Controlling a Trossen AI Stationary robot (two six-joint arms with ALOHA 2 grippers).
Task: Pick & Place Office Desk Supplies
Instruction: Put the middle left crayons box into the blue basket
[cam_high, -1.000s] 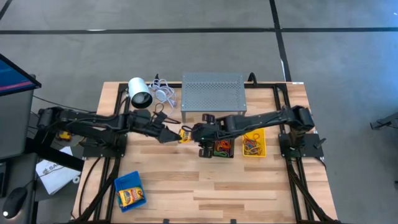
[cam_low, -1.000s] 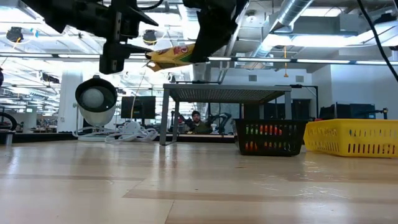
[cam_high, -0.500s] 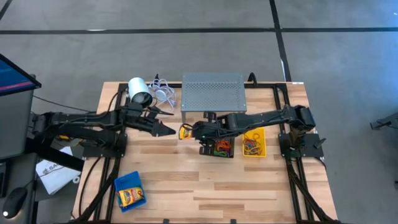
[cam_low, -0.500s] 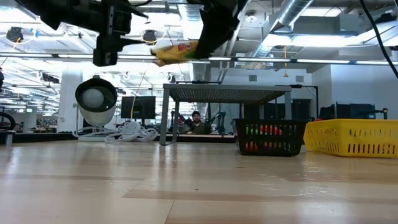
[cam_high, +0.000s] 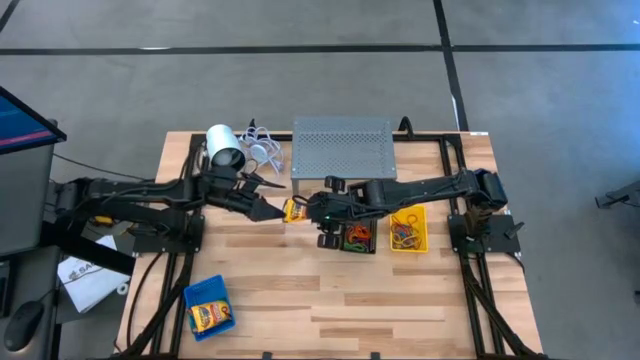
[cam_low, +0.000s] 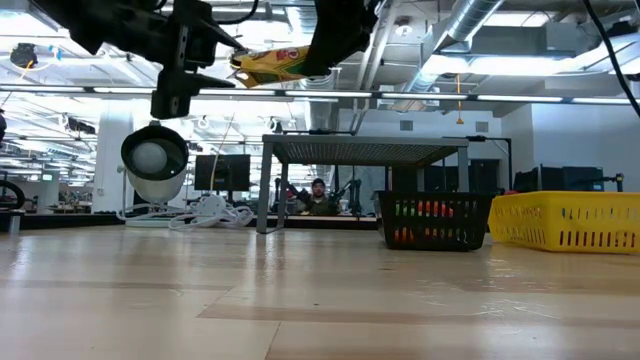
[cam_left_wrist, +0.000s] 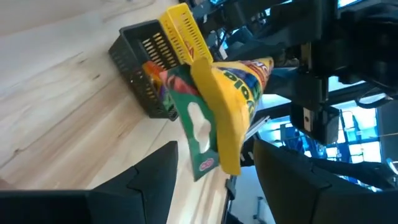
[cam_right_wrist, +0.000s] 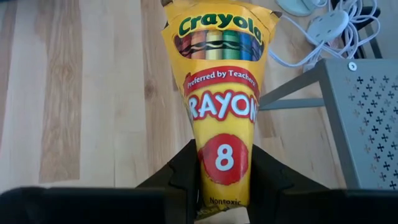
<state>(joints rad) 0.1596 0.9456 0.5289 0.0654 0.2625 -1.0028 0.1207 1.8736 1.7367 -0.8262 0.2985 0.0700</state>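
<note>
A yellow crayon box (cam_right_wrist: 221, 93) hangs in the air over the table's middle, with my right gripper (cam_high: 312, 210) shut on it. My left gripper (cam_high: 268, 210) is open just left of it. In the left wrist view its fingers (cam_left_wrist: 155, 180) stand on either side of the box's free end (cam_left_wrist: 214, 155), with gaps showing. Another crayon box (cam_high: 211, 316) lies in the blue bin (cam_high: 192, 298) near the front left. Coloured rubber bands lie in the black bin (cam_high: 357, 247) and the yellow bin (cam_high: 421, 228). My right gripper pinches the crayon box by its bottom end (cam_right_wrist: 222, 177) between its two fingers (cam_right_wrist: 184, 177), which press the two narrow side edges. The fingers slant downward from the table's right. The box sticks out past the fingertips toward the left gripper, lifted clear and nearly level.
A grey perforated stand (cam_high: 343, 148) is at the far middle, right behind both grippers. A white cylinder (cam_high: 225, 150) with a coiled white cable (cam_high: 262, 148) lies at the far left. Bare wood stretches along the near half of the table (cam_high: 330, 300).
My right gripper has gone up a little with the crayon box, which now sits higher and slightly farther toward the left. My left gripper has shifted a little toward the table's far edge, still open around the box's free end.
</note>
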